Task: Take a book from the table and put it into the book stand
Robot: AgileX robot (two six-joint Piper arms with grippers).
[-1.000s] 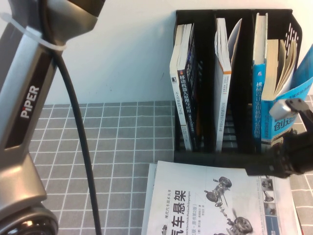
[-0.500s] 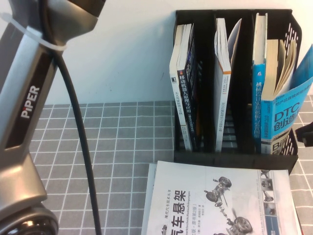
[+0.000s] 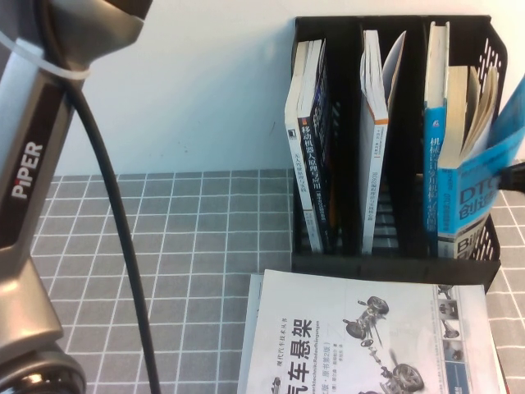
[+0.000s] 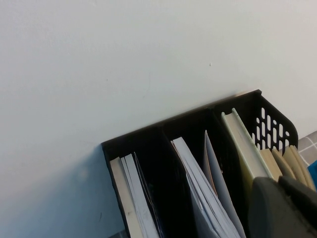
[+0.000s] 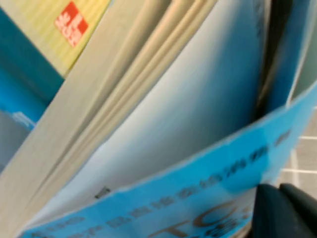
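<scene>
The blue and silver "DTC" book (image 3: 469, 199) stands in the right-hand slot of the black book stand (image 3: 394, 267), leaning right with its cover and pages fanned open. It fills the right wrist view (image 5: 198, 163) at close range. My right gripper (image 3: 517, 176) shows only as a dark bit at the right edge beside the book. In its wrist view (image 5: 280, 212) the fingers lie together, just off the cover's lower edge and holding nothing. My left gripper (image 4: 280, 206) is shut and empty, held high in front of the stand (image 4: 270, 121). The left arm (image 3: 33, 189) fills the left side.
A white book with car-suspension drawings (image 3: 369, 336) lies flat on the grid-cloth table (image 3: 180, 246) in front of the stand. The stand's left and middle slots hold other upright books (image 3: 310, 164). A white wall stands behind it. A black cable (image 3: 123, 246) hangs from the left arm.
My right gripper has drawn back to the right, off the front of the DTC book, which stays in the right slot. The left arm has shifted slightly left.
</scene>
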